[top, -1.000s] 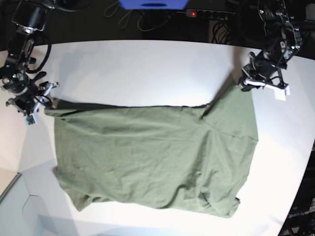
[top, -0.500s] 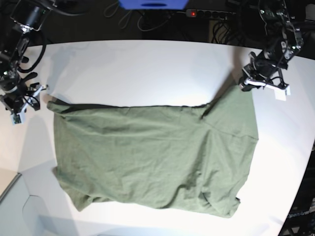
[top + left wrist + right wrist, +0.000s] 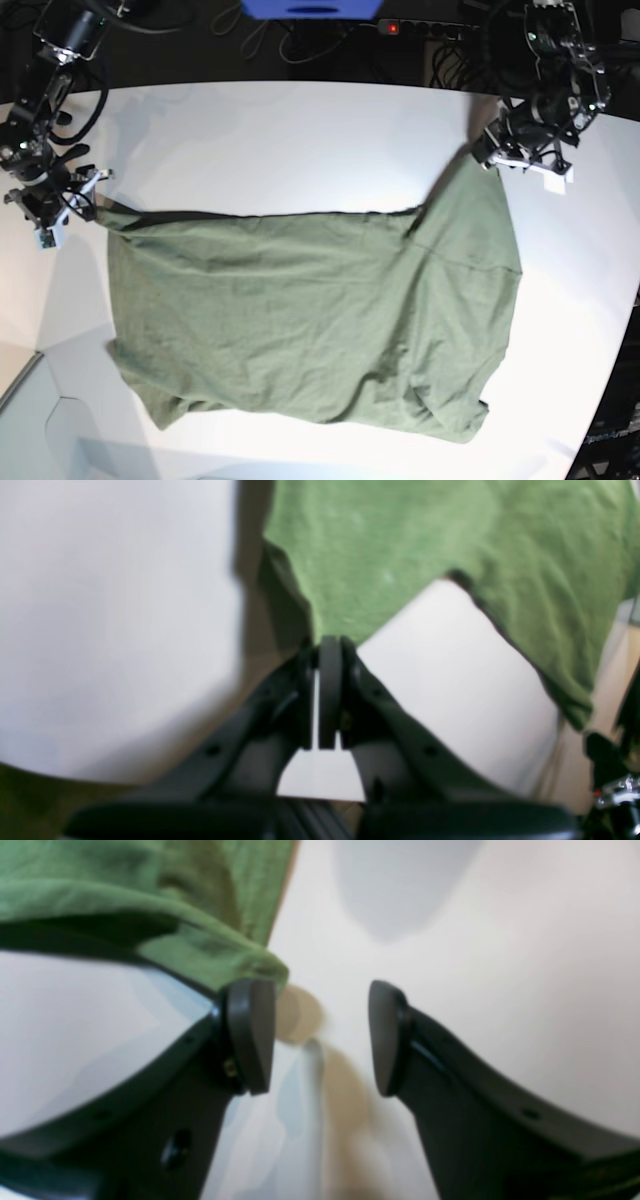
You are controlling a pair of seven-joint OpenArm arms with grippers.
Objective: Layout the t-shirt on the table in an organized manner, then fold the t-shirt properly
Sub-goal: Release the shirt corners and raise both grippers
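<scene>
**Clerk:** On the table (image 3: 300,130), item one: the t-shirt (image 3: 310,320). Olive-green cotton, soft matte weave, finely creased all over. It lies mostly flat across the middle and near half of the white top, roughly a rectangle, with one corner drawn up to a point at the far side.

**Checker:** And the table itself?

**Clerk:** Smooth, white, faintly glossy, with a curved edge. Much wider than the cloth.

**Checker:** Item two, the left gripper (image 3: 497,155)?

**Clerk:** Black fingers pressed together, pinching that raised corner of the shirt. The left wrist view shows the fabric (image 3: 400,550) narrowing to a tip that vanishes between the pads.

**Checker:** Item three, the right gripper (image 3: 322,1035)?

**Clerk:** Fingers standing apart, rounded dark pads (image 3: 250,1032) with bare table between them. A rolled hem of the shirt (image 3: 210,950) sits just at the tip of one pad, outside the gap; whether they touch cannot be told. In the base view this gripper (image 3: 62,212) sits at the shirt's other far corner.

**Checker:** Surroundings?

**Clerk:** Beyond the far edge: a blue box (image 3: 312,8), a black power strip (image 3: 430,28) with a red light, and loose cables (image 3: 265,40) on a dark floor. A small white part is fixed to the left gripper. Nothing lies on the cloth.
</scene>
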